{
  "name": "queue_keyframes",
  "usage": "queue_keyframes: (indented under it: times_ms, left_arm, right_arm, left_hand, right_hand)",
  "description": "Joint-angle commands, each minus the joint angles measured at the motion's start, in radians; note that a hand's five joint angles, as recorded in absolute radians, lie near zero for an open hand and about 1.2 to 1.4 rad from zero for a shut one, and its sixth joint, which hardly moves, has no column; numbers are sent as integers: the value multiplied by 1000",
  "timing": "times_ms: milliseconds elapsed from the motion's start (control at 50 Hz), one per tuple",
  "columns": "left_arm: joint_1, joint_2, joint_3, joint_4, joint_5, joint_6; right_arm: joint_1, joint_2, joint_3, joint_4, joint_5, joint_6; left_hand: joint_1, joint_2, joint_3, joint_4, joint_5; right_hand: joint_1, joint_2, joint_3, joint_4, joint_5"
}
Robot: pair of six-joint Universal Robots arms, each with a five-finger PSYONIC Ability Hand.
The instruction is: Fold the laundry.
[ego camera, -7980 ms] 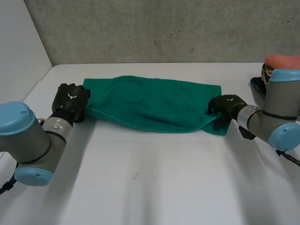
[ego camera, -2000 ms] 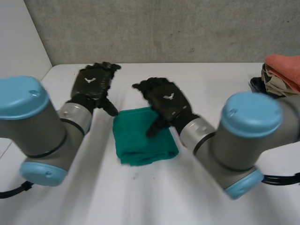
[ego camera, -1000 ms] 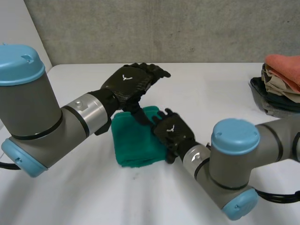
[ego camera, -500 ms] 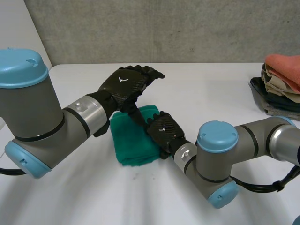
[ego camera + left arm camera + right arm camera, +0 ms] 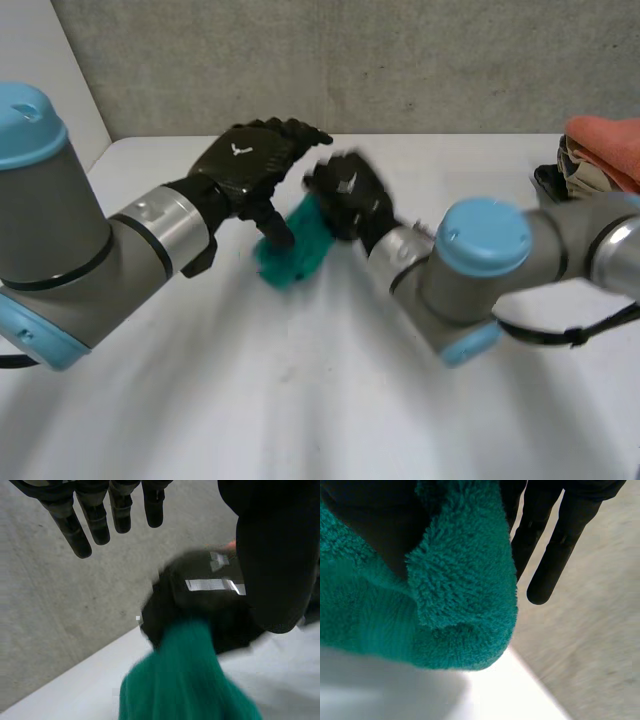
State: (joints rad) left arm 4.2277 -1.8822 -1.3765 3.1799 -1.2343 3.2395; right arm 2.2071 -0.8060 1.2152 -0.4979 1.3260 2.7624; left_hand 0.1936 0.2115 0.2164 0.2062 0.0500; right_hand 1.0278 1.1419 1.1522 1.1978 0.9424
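Observation:
A folded green towel [image 5: 294,249] hangs above the white table [image 5: 300,400], bunched and held by one end. My right hand [image 5: 345,195] is shut on the towel's upper end. In the right wrist view the towel [image 5: 460,580] is pinched between the thumb and the palm, with two fingers [image 5: 545,545] straight beyond it. My left hand [image 5: 250,165] hovers just left of the towel, open and touching nothing. In the left wrist view its straight fingers [image 5: 95,515] point over my right hand [image 5: 200,605], below which the towel [image 5: 185,680] hangs.
At the table's right edge lies a pile of folded orange, beige and dark laundry [image 5: 605,135]. A grey concrete wall [image 5: 400,60] runs along the back of the table. Both arms crowd the middle of the table.
My right hand has closed on the folded towel and lifted it off the table, up and toward the back. The left hand has stayed open and drawn slightly left.

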Motion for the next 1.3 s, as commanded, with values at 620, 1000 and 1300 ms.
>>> queue_keyframes:
  times_ms: [620,1000,1300]
  left_arm:
    - [-67,61,8,66,-11,-34]
    - [-92,66,7,64,-14,-37]
    - [-115,121,10,61,-16,-46]
  right_arm:
    - [-1043,116,-178,-361,-504,438]
    - [-1086,-30,-123,-136,-415,451]
    - [-1106,-324,-68,208,21,-165]
  left_hand:
    - [87,70,65,75,56]
    - [90,72,68,78,59]
    - [90,72,68,78,59]
  right_hand:
    - [368,254,244,198,279]
    - [-778,-892,-902,-948,-867]
    - [-853,-967,-978,-1023,-942]
